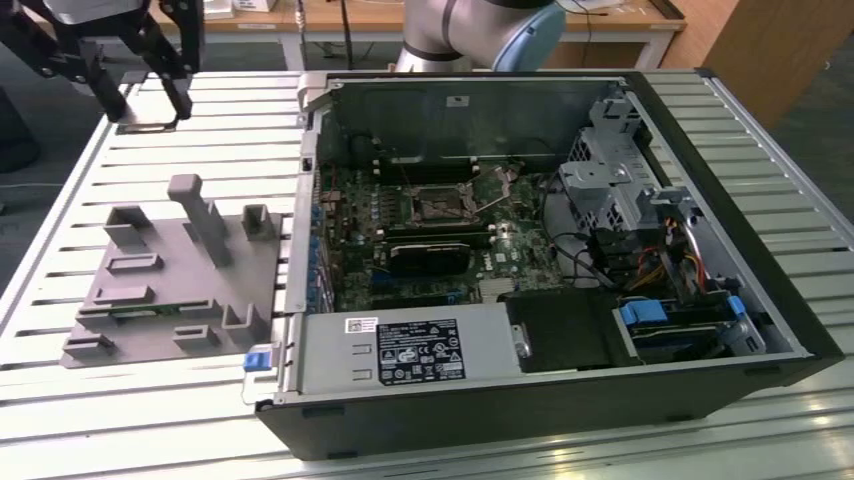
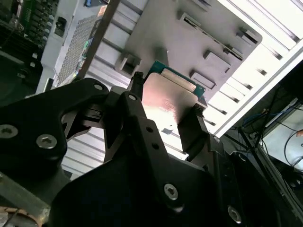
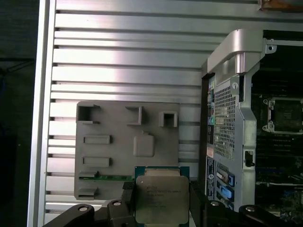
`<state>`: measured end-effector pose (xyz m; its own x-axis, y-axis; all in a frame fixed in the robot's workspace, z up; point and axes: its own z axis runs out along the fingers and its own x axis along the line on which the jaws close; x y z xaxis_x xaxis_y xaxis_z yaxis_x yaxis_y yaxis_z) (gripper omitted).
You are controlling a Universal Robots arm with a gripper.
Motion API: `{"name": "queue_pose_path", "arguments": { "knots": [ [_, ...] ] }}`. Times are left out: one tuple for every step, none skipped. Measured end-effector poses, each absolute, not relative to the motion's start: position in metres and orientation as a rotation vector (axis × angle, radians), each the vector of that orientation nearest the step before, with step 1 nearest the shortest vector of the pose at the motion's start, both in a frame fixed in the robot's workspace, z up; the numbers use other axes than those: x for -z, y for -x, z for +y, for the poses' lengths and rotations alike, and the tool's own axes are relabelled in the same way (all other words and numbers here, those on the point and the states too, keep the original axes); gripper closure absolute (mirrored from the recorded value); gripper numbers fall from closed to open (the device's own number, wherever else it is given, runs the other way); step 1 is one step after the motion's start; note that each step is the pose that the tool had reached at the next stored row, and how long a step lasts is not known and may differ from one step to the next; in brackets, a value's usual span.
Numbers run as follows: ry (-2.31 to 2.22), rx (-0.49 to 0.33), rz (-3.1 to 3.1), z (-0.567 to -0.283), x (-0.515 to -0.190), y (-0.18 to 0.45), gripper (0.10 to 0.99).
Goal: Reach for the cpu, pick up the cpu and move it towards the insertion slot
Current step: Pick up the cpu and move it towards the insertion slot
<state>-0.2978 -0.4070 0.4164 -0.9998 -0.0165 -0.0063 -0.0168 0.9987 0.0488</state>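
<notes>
While one gripper hangs above the single grey fixture plate, its two fingers clamp the one cpu between them.

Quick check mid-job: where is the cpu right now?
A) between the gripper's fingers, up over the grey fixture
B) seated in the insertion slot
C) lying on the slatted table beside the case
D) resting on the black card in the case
A: in both wrist views the cpu sits clamped between the gripper fingers above the grey fixture, while the insertion slot stands bare.
</notes>
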Motion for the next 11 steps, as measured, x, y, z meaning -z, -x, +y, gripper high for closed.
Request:
{"name": "queue_pose_path", "arguments": {
  "knots": [
    [0.026, -0.077, 3.134, -0.407, -0.416, 0.293, 0.545],
    [0.026, -0.077, 3.134, -0.407, -0.416, 0.289, 0.545],
    [0.026, -0.076, 3.133, -0.407, -0.416, 0.284, 0.545],
    [0.026, -0.077, 3.132, -0.407, -0.415, 0.280, 0.545],
    [0.026, -0.077, 3.132, -0.407, -0.415, 0.275, 0.545],
    [0.026, -0.076, 3.131, -0.407, -0.415, 0.271, 0.545],
    [0.026, -0.076, 3.129, -0.407, -0.415, 0.267, 0.545],
    [0.026, -0.076, 3.128, -0.407, -0.415, 0.263, 0.545],
    [0.026, -0.076, 3.127, -0.407, -0.414, 0.259, 0.545],
    [0.026, -0.076, 3.125, -0.407, -0.414, 0.255, 0.545],
    [0.026, -0.076, 3.124, -0.407, -0.414, 0.250, 0.545]
  ]
}}
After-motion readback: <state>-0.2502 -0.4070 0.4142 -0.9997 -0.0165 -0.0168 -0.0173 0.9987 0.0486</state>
